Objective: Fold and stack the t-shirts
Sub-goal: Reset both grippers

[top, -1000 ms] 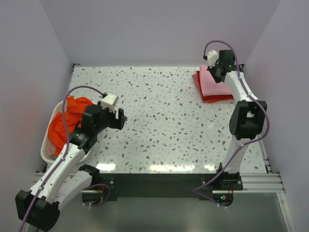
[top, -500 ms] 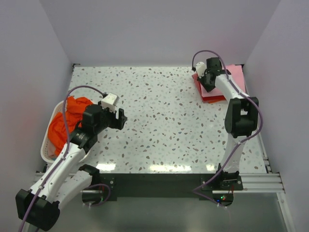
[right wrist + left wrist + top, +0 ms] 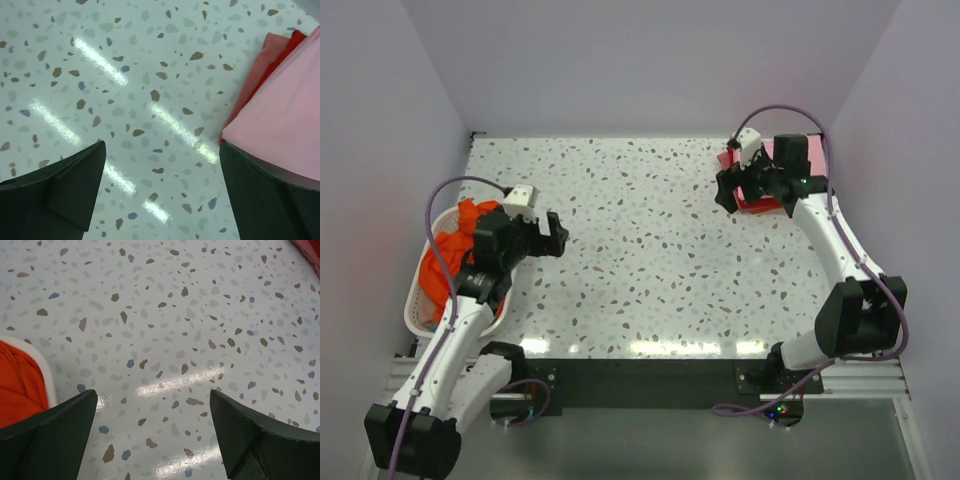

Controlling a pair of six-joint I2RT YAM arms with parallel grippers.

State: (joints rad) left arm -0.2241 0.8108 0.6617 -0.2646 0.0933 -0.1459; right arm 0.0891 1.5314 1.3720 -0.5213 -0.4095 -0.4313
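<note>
A crumpled orange t-shirt (image 3: 442,268) fills the white laundry basket (image 3: 412,318) at the table's left edge; the left wrist view shows it (image 3: 15,387) at the far left. A folded light pink t-shirt (image 3: 285,112) lies on a folded red one (image 3: 296,38) at the back right, and this stack (image 3: 757,203) is largely hidden by the right arm in the top view. My right gripper (image 3: 725,190) (image 3: 162,147) hangs open just left of the stack, holding nothing. Beside the basket, my left gripper (image 3: 555,236) (image 3: 152,395) is open and holds nothing.
The speckled terrazzo tabletop (image 3: 650,250) stretches between the two arms. The basket rim (image 3: 42,365) curves close to my left finger. Plain walls close in the table at the back and both sides.
The right gripper has come off the folded stack, opened wide and moved left of it as the arm swung round. The left gripper has opened wider and drawn slightly toward the basket.
</note>
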